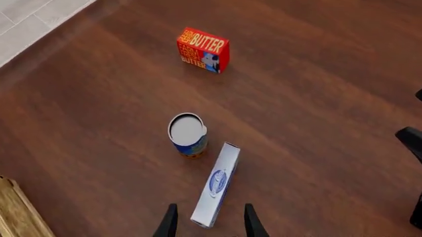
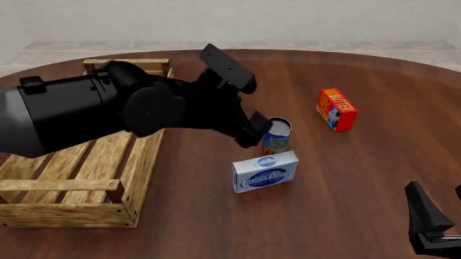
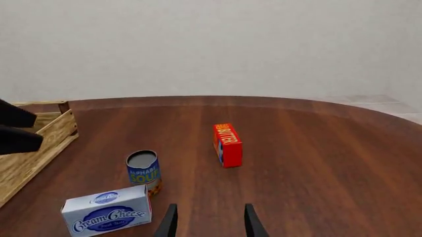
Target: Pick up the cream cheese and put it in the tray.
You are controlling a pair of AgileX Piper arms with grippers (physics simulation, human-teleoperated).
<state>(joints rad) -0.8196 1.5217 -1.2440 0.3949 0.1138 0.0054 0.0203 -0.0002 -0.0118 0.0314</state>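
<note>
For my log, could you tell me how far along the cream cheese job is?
Nothing is placed yet: the cream cheese stands on the table beside the can, outside the tray. In hand: the open left gripper hangs above the box, fingers on either side. Left: grasp, lift, place. The right gripper waits open.

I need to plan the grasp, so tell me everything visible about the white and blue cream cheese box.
The white and pale-blue rectangular cream cheese box looks like printed cardboard, with a dark blue oval logo in script lettering on its broad face and a smaller oval on its narrow top. It stands on a long edge on the dark wooden table, closed and undamaged, close beside the blue soup can. The left gripper hovers over it, open, not touching.
</note>
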